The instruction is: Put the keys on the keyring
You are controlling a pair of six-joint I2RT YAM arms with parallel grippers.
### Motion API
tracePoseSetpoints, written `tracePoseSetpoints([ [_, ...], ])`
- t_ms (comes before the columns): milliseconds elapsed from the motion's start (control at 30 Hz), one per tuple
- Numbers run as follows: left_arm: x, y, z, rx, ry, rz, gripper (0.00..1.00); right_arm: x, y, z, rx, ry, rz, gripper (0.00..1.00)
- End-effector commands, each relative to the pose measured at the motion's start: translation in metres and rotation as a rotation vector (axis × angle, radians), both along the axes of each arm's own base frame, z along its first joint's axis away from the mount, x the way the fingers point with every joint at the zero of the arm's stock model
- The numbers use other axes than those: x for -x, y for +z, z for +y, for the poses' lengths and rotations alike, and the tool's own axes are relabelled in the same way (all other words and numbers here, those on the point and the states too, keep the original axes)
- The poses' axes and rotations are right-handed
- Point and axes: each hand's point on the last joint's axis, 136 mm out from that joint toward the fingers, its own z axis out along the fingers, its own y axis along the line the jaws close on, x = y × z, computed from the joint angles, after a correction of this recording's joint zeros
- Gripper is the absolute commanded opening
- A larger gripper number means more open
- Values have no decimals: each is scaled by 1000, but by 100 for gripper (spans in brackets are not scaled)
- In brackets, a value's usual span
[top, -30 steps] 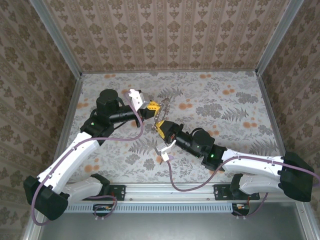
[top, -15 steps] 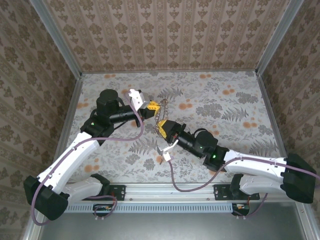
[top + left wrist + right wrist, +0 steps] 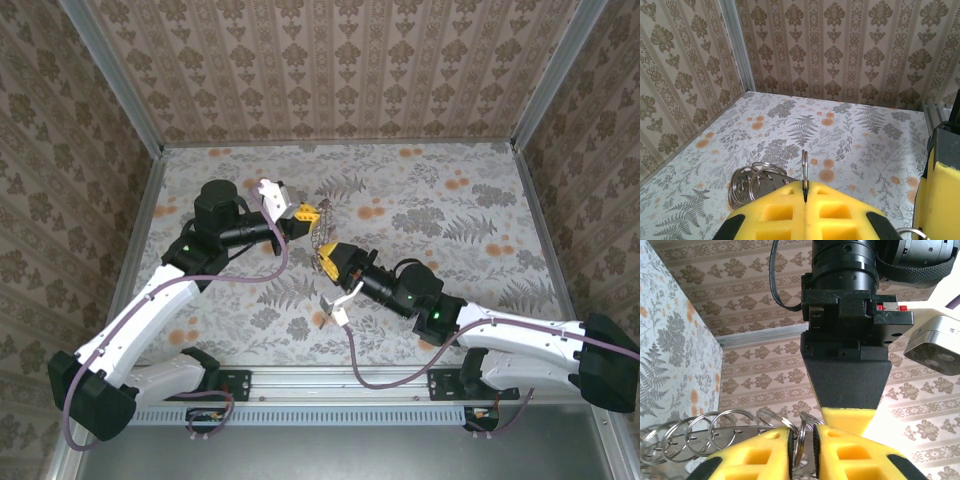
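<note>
The keyring [image 3: 322, 231] is a dark bunch hanging above the table between my two grippers. Up close it is several silver split rings [image 3: 751, 181] linked together, with a flat grey metal piece [image 3: 715, 432] among them. My left gripper [image 3: 804, 194] is shut on one ring seen edge-on [image 3: 804, 167]. My right gripper [image 3: 801, 452] has its jaws a little apart, one ring [image 3: 800, 437] standing in the gap against the left pad. In the top view the left gripper [image 3: 308, 213] and right gripper [image 3: 328, 258] nearly meet. The small purple and tan keys are out of view.
The table [image 3: 450, 230] carries a printed fern and flower pattern, and patterned walls [image 3: 330, 70] enclose it on three sides. In the left wrist view the right gripper's yellow finger [image 3: 944, 195] stands close at the right. A white camera bracket is fixed to the right wrist.
My right arm has drawn back a little toward the near right, and its gripper sits slightly farther right in the top view. The left arm has held still with the ring.
</note>
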Motion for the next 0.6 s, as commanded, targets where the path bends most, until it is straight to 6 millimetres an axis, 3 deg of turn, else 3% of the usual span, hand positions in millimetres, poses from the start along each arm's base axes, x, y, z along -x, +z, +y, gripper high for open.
tracePoseSetpoints([
  [0, 2, 15, 2, 42, 0, -35, 0, 6, 4, -3, -33, 31, 26, 13],
  [167, 3, 13, 1, 37, -6, -30, 0, 6, 1, -7, -31, 49, 89, 0],
  [567, 3, 18, 0, 41, -16, -40, 0, -1, -1, -18, -74, 39, 149, 0],
])
